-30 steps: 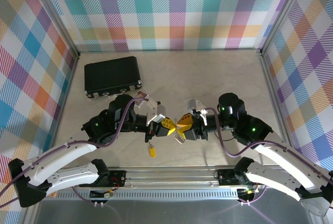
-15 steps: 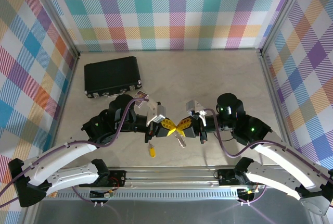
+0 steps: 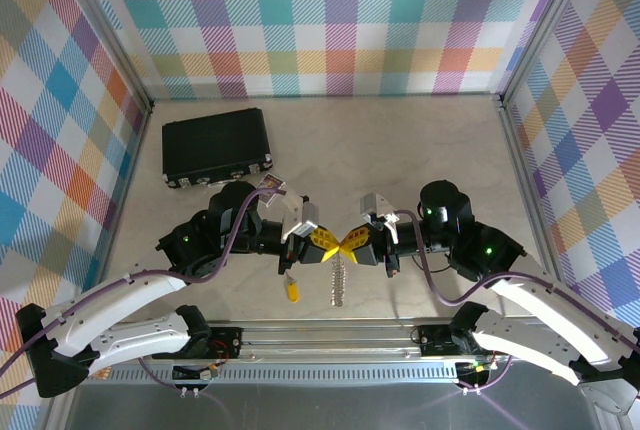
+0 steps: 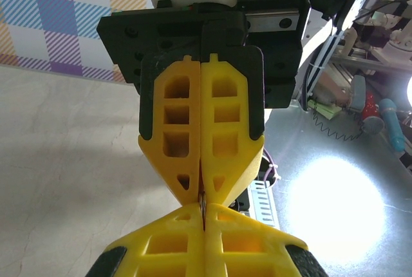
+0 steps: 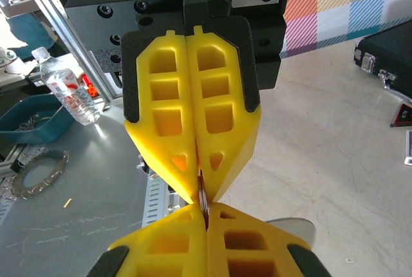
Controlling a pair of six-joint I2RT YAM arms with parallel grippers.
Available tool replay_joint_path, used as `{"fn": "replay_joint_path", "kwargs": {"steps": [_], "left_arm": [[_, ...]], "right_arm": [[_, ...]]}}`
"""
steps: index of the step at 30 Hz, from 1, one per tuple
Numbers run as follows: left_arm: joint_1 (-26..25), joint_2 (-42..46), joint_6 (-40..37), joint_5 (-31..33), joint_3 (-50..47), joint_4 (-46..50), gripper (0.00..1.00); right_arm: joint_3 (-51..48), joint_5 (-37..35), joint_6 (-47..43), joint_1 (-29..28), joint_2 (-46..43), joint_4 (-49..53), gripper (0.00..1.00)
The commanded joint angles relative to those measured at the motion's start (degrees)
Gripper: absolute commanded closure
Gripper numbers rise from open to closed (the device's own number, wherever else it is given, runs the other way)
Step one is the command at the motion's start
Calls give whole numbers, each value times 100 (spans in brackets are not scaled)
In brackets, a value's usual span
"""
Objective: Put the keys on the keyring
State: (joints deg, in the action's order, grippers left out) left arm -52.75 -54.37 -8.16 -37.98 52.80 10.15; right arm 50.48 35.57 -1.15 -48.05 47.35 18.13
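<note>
Yellow-headed, the small silver-bladed key point(image 3: 291, 291) is lying on the pale surface point(image 3: 420, 150) nearest the arm bases, its long axis running near to far, just left of the silver-grey oblong metal keyring point(image 3: 340, 283). That keyring is stretching nearward from where the left gripper point(image 3: 325, 247) and right gripper point(image 3: 353, 246) are meeting tip to tip, both clenching its thin edge; the left arm is sitting closer to the key.

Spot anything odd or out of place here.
The key lies alone on the table near its front edge, off the keyring, which dangles where the left gripper and right gripper pinch tip to tip.
</note>
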Motion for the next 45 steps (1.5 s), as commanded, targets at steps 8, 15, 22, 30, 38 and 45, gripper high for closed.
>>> {"fn": "replay_joint_path", "kwargs": {"steps": [8, 15, 22, 30, 38, 45], "left_arm": [[-95, 37, 241, -377, 76, -619, 97], [-95, 33, 305, -374, 35, -731, 78], [-92, 267, 922, 101, -441, -1640, 61], [-95, 683, 1434, 599, -924, -2393, 61], [-95, 529, 1737, 5, -1021, -2832, 64], [-97, 426, 1738, -92, -1017, -2900, 68]], "right_arm": [[-416, 99, 483, -29, -357, -1125, 100], [-487, 98, 507, -29, -367, -1253, 100], [-735, 14, 560, -29, -618, -1635, 100], [-1181, 177, 775, -29, -1100, -2460, 100], [-1544, 183, 1291, -29, -1068, -3550, 100], [-1715, 42, 1456, -29, -1052, -3961, 100]]}}
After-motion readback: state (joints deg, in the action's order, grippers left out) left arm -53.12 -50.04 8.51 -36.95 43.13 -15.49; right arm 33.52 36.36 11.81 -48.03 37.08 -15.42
